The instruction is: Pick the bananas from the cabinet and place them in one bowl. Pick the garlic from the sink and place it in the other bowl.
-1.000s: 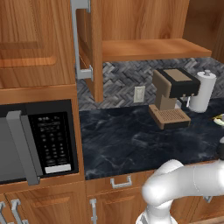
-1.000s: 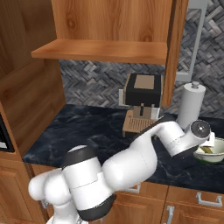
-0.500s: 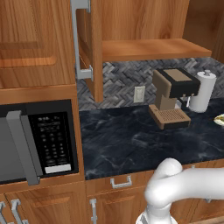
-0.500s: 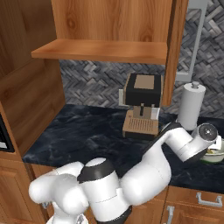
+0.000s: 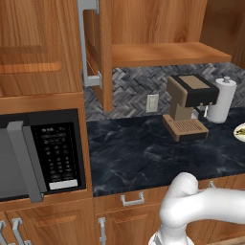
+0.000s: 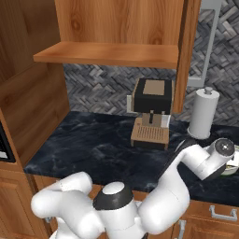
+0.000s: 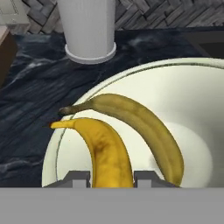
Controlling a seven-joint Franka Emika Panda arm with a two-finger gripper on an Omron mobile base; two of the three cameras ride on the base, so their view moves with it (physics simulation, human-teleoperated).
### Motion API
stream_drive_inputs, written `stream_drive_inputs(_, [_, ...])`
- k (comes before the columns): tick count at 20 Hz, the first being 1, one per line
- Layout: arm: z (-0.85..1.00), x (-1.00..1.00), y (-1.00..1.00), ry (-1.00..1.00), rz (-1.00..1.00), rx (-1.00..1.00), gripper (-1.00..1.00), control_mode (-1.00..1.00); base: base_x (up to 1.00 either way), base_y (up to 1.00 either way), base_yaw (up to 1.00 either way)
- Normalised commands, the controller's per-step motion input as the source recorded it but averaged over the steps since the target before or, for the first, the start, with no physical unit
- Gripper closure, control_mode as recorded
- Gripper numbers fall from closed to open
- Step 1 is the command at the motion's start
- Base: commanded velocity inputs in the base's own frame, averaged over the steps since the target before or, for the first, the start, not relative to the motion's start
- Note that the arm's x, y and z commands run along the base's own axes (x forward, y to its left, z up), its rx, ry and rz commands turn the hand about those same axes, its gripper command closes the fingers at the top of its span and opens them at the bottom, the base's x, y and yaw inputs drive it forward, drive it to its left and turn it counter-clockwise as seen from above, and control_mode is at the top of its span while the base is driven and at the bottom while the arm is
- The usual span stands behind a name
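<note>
A cream-white bowl [image 7: 192,109] sits below my hand, and one yellow banana [image 7: 144,127] lies inside it. The second banana [image 7: 107,151] runs between my fingertips with its dark tip past the bowl's rim. My gripper [image 7: 112,177] is shut on it, just above the bowl. In the right base view my wrist [image 6: 221,150] hangs over the bowl [image 6: 232,166] at the counter's right end. The bowl's edge [image 5: 239,131] also peeks in at the right of the left base view. The brown cabinet [image 5: 162,50] stands open with a bare shelf [image 6: 107,52]. The garlic and the sink are out of view.
A white paper towel roll [image 7: 89,26] stands just behind the bowl, also seen as the roll [image 6: 204,112]. A coffee machine [image 6: 151,109] sits left of it on the dark marble counter [image 5: 139,153]. A black microwave [image 5: 38,158] is at the far left.
My arm has swung further right and the wrist has settled lower over the bowl. The bowl has also moved, tipping up on its left side.
</note>
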Motion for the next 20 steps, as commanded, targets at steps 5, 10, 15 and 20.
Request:
stream_drive_inputs(5, [-0.01,0.33,-0.12,0.0,-0.08,0.0,1.0,-1.0,0.0,0.0,0.0])
stream_drive_inputs(10, [-0.09,0.25,-0.1,0.0,-0.04,0.0,-1.0,-1.0,0.0,0.0,0.0])
stream_drive_inputs(15, [-0.13,0.08,-0.15,0.0,0.0,0.0,-1.0,-1.0,0.0,0.0,0.0])
stream_drive_inputs(20, [-0.03,0.0,-0.11,0.0,0.0,0.0,-1.0,-1.0,0.0,0.0,0.0])
